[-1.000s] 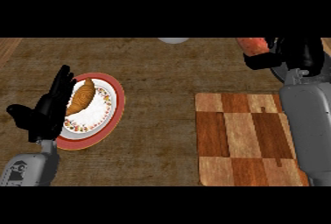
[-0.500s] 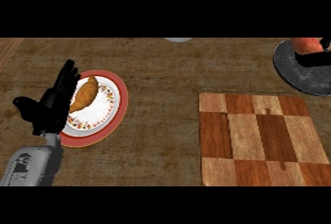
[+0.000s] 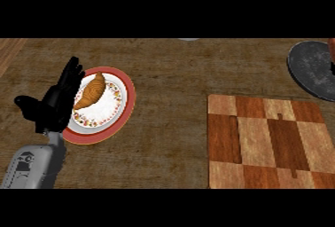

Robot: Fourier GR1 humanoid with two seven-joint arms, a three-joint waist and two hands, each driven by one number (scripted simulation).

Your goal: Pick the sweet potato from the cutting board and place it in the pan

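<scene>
The checkered wooden cutting board (image 3: 268, 142) lies at the lower right with nothing on it. A dark grey pan (image 3: 313, 66) sits at the upper right, cut off by the view's right edge. A thin reddish-orange sliver (image 3: 332, 42) shows at that edge just above the pan; I cannot tell whether it is the sweet potato. My left hand (image 3: 52, 106) rests open at the left, fingers up, beside a plate. My right hand does not show.
A red-rimmed, patterned plate (image 3: 121, 113) with a croissant (image 3: 91, 91) on it sits at the left, partly behind my left hand. A small grey object (image 3: 188, 39) peeks in at the top edge. Bare wooden counter (image 3: 170, 111) lies between plate and board.
My right arm, with the reddish thing in its hand, has moved right and out of view. The pan now shows bare at the upper right. The left hand has stayed by the plate.
</scene>
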